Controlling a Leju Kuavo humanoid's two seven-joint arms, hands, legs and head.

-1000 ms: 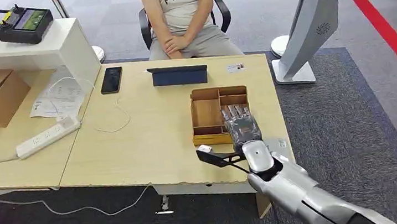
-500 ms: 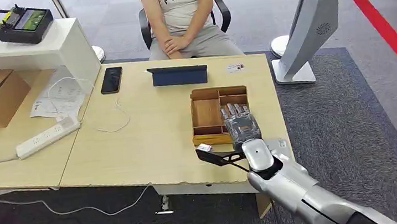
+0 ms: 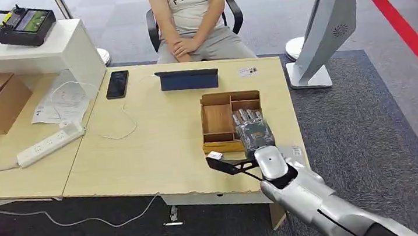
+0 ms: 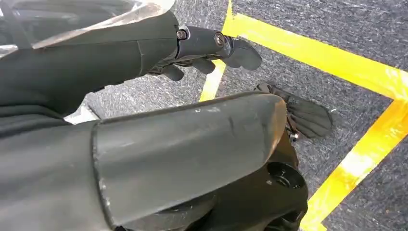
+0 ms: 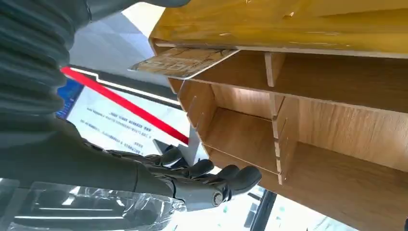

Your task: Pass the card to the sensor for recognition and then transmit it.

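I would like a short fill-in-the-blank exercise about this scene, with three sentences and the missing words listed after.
1. The robot's right hand reaches over the compartmented ____ organiser box on the light wooden table.
2. The black smartphone lies on the table beside a thin ____ cable.
3. In the left wrist view, the left hand hangs above grey carpet marked with ____ tape lines.

Missing words: wooden; white; yellow
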